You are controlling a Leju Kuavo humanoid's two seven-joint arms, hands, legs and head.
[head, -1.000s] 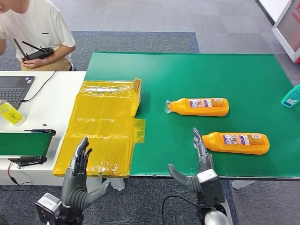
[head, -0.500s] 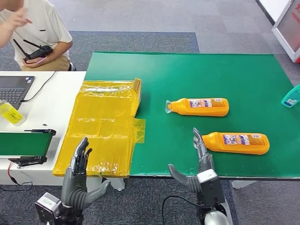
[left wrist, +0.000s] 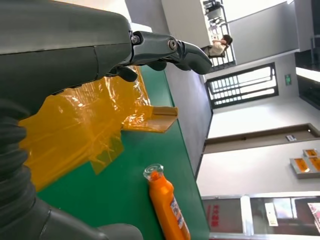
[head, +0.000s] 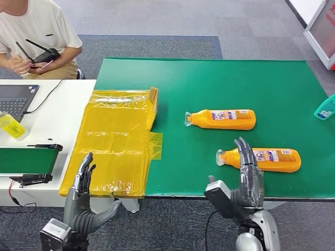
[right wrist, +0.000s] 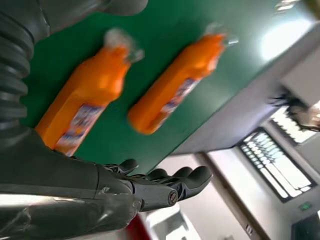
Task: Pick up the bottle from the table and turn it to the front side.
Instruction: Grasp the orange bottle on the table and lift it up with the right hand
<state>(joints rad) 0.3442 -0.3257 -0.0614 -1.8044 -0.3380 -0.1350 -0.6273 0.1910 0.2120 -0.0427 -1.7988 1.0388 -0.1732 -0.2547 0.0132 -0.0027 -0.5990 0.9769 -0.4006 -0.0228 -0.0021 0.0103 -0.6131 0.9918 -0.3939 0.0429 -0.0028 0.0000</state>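
Note:
Two orange bottles with clear caps lie on their sides on the green table (head: pixel 189 83), caps pointing left. The far bottle (head: pixel 221 119) lies mid-table; the near bottle (head: pixel 276 160) lies close to the front edge. My right hand (head: pixel 249 175) reaches up over the front edge, fingers spread and overlapping the near bottle's body, holding nothing. In the blurred right wrist view its fingers (right wrist: pixel 166 185) stretch out beside the near bottle (right wrist: pixel 83 95) and the far bottle (right wrist: pixel 177 85). My left hand (head: pixel 81 196) reaches up open over the table's front edge; its fingers (left wrist: pixel 170 50) are extended, an orange bottle (left wrist: pixel 166 205) beyond.
A crumpled yellow plastic sheet (head: pixel 114 141) covers the join between the green table and a white table (head: pixel 63 112). A laptop (head: pixel 15 99), a yellow bottle (head: pixel 11 126) and a small green conveyor (head: pixel 28 159) sit at left. A seated person (head: pixel 39 26) holds a controller. A teal bottle (head: pixel 326 108) lies at the right edge.
My right hand has turned and moved right and forward, from over the near bottle's cap to over its body. The left hand has sunk slightly. The person's arm has shifted.

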